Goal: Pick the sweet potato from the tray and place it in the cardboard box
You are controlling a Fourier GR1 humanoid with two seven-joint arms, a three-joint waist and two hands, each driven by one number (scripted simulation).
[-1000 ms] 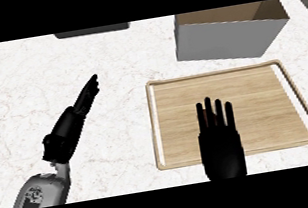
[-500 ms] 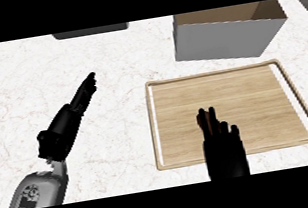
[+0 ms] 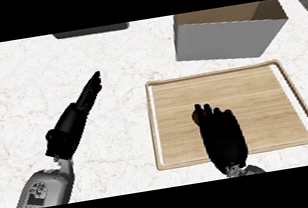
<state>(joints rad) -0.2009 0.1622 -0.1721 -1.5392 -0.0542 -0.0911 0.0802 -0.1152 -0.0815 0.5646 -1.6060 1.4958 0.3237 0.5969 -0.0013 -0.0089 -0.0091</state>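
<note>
The wooden tray (image 3: pixel 291 99) lies on the counter at the right. My right hand (image 3: pixel 223 138) is over its near half, fingers curled downward. A small reddish-brown sliver of the sweet potato (image 3: pixel 197 116) peeks out at the left fingertips; the hand hides the rest. The cardboard box (image 3: pixel 227 38) stands open-topped just behind the tray's far edge, with grey-looking walls. My left hand (image 3: pixel 76 122) rests open on the counter to the left of the tray, fingers straight and pointing up and to the right.
A dark flat object (image 3: pixel 92 31) sits at the counter's far edge, left of the box. White marble counter (image 3: pixel 19 87) stretches to the left of the tray and behind my left hand.
My right hand has moved slightly forward over the tray and its fingers have curled down from straight. A reddish sliver now shows at its fingertips. The left hand has barely moved.
</note>
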